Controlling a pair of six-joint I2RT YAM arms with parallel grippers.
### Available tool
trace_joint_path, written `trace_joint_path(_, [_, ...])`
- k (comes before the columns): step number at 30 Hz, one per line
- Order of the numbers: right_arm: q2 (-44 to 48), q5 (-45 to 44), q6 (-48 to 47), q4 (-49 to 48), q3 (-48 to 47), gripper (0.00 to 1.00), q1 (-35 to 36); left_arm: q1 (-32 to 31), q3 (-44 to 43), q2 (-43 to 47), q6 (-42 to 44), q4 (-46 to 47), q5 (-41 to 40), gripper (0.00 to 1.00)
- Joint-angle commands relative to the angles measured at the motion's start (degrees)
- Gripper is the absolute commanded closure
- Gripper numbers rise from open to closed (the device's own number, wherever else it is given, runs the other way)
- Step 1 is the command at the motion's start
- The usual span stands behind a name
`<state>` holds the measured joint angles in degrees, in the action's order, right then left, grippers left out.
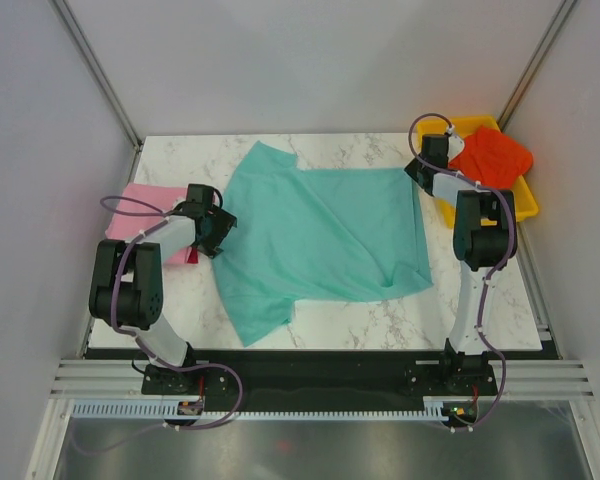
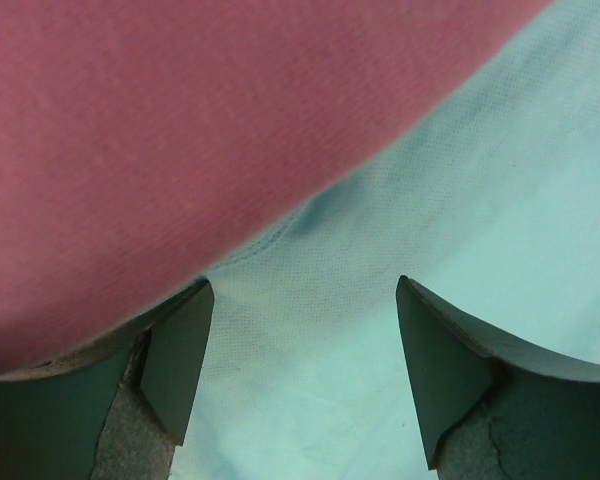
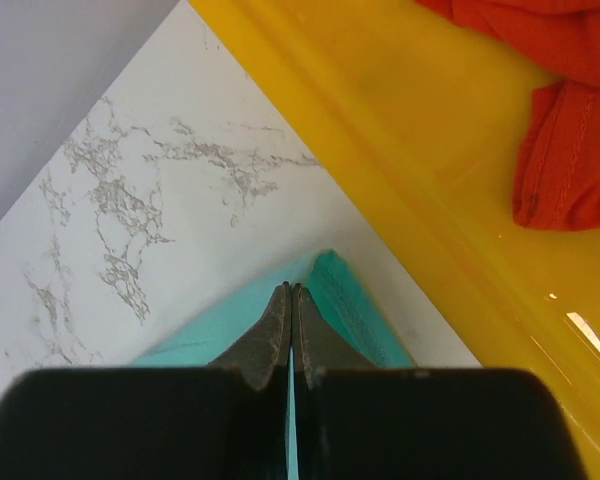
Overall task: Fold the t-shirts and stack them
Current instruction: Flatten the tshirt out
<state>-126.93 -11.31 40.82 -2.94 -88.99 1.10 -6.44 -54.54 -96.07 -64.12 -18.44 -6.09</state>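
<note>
The teal t-shirt (image 1: 320, 235) lies spread across the marble table. My left gripper (image 1: 220, 228) is open at its left edge, next to the folded pink t-shirt (image 1: 140, 210). In the left wrist view the open gripper (image 2: 303, 290) has teal cloth (image 2: 480, 200) between its fingers and pink cloth (image 2: 180, 130) above. My right gripper (image 1: 417, 170) is shut on the teal shirt's far right corner. The right wrist view shows the gripper (image 3: 291, 290) pinching that corner (image 3: 350, 300). The orange-red t-shirt (image 1: 490, 155) lies bunched in the tray. I see a bit of crimson cloth at the folded pink t-shirt's near right corner.
The yellow tray (image 1: 525, 200) stands at the table's far right corner, close beside my right gripper; its rim also shows in the right wrist view (image 3: 400, 130). White walls enclose the table on three sides. Bare marble (image 1: 360, 325) shows near the front edge.
</note>
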Motion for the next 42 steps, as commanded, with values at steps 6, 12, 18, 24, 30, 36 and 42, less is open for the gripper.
trace_joint_path(6, [-0.86,3.49,2.6,-1.1,-4.52,0.97,-3.74,0.81,0.58,-2.28,-1.62,-3.97,-3.58,0.19])
trace_joint_path(12, [-3.32,5.33,2.6,-0.4,-7.95,0.94,-5.14,1.43,0.4,-2.98,-1.54,-3.89,-3.32,0.2])
trace_joint_path(18, [-5.16,7.97,2.16,0.13,-11.55,0.68,-5.59,2.04,0.32,-3.86,-1.36,-3.71,-2.18,0.21])
trace_joint_path(24, [-3.06,8.41,2.34,-1.54,-9.1,0.62,-5.5,1.69,1.63,-0.09,-0.31,-0.92,-1.65,0.22])
trace_joint_path(30, [0.72,6.13,0.76,-1.28,-7.07,0.45,-5.15,1.6,4.18,3.25,1.36,5.08,3.63,0.21])
trace_joint_path(36, [5.2,4.55,-0.74,1.09,-6.46,0.39,-4.8,1.52,5.76,7.21,1.28,6.22,3.63,0.2])
trace_joint_path(42, [11.96,3.67,-0.13,4.68,-1.37,0.35,-3.57,0.46,5.33,9.94,2.76,7.09,5.9,0.19])
